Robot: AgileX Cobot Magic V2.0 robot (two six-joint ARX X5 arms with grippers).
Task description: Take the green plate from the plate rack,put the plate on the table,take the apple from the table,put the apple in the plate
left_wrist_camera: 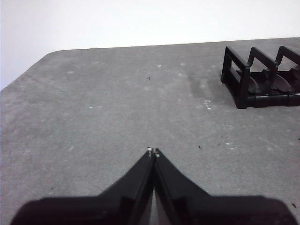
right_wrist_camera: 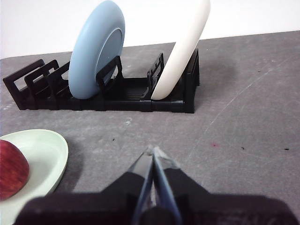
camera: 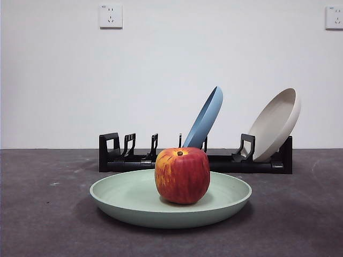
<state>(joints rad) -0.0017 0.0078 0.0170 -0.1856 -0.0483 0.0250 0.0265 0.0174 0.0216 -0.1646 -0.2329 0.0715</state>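
Front view gives you the outcome: the glossy red apple streaked with yellow (camera: 182,175) sits inside the wide, matte pale sage green plate (camera: 123,199), which lies flat on the dark grey mottled tabletop (camera: 43,225), in front of the long, low black plastic plate rack (camera: 118,155). A tilted blue plate (camera: 206,118) and a cream-beige plate (camera: 276,124) lean in the rack's slots. No arm shows.

Left wrist view shows you the left gripper (left_wrist_camera: 153,151) over bare tabletop, jaws pressed together on nothing, with one empty end of the rack off to the side.

Right wrist view shows you the right gripper (right_wrist_camera: 153,151), jaws likewise pressed together and empty, near the green plate and apple but apart from them.

You can judge every step done; nothing appears left.
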